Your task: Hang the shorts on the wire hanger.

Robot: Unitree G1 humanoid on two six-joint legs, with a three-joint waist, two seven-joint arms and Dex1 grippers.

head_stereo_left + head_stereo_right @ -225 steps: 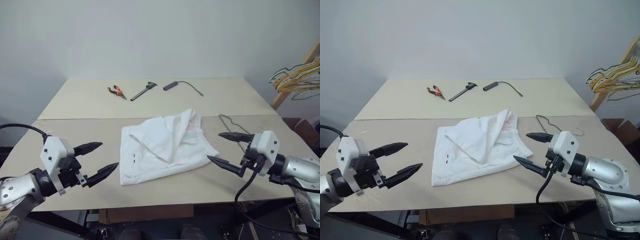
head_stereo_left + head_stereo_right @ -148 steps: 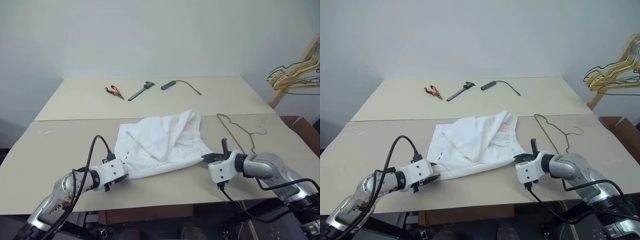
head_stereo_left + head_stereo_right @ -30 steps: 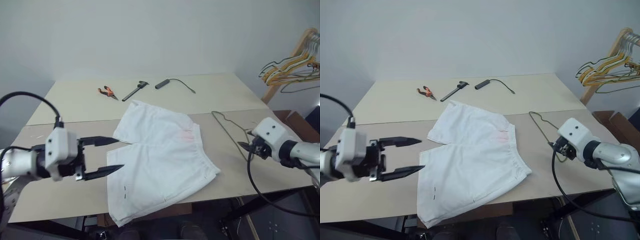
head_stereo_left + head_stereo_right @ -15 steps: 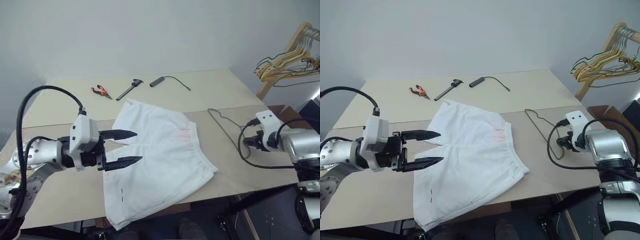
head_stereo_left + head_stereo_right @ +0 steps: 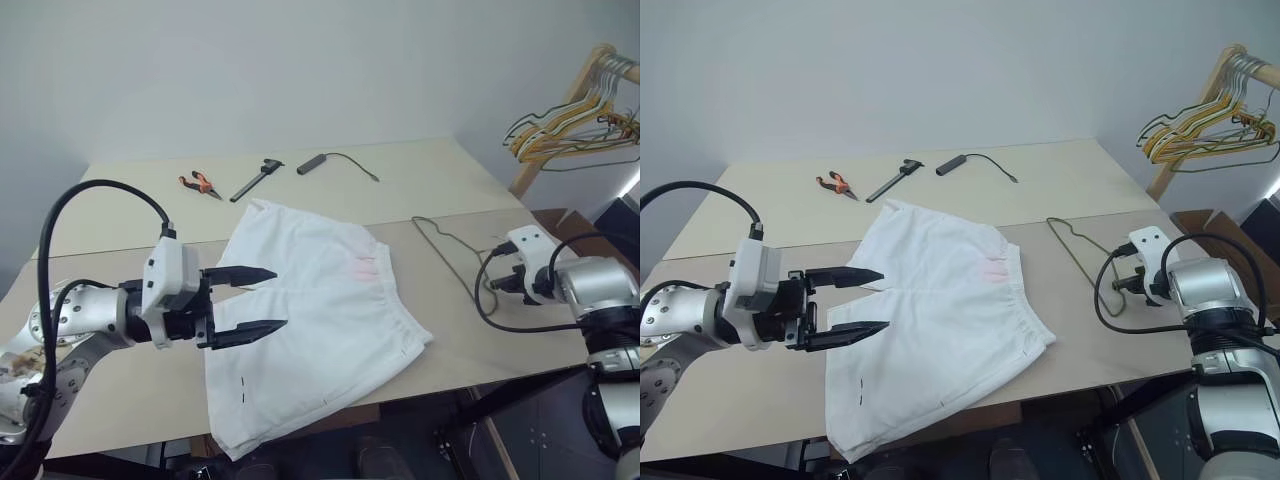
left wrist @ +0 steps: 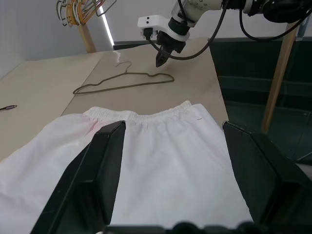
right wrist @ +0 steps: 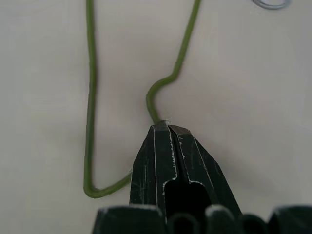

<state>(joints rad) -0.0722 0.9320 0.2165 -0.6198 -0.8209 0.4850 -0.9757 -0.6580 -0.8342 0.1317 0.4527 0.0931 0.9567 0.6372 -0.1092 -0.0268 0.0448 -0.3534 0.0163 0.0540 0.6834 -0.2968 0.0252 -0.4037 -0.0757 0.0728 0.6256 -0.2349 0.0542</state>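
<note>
White cotton shorts lie spread flat across the middle of my pale beige table, one leg hanging over its near edge. My left gripper hovers above their left side, jaws wide and holding nothing. One thin grey-green wire hanger lies flat near the table's right edge, apart from the shorts; my right gripper is shut at its shoulder wire, near the near corner. Bare tabletop surrounds both.

White shorts lie spread flat on the table, thin green wire hanger beside them.
</note>
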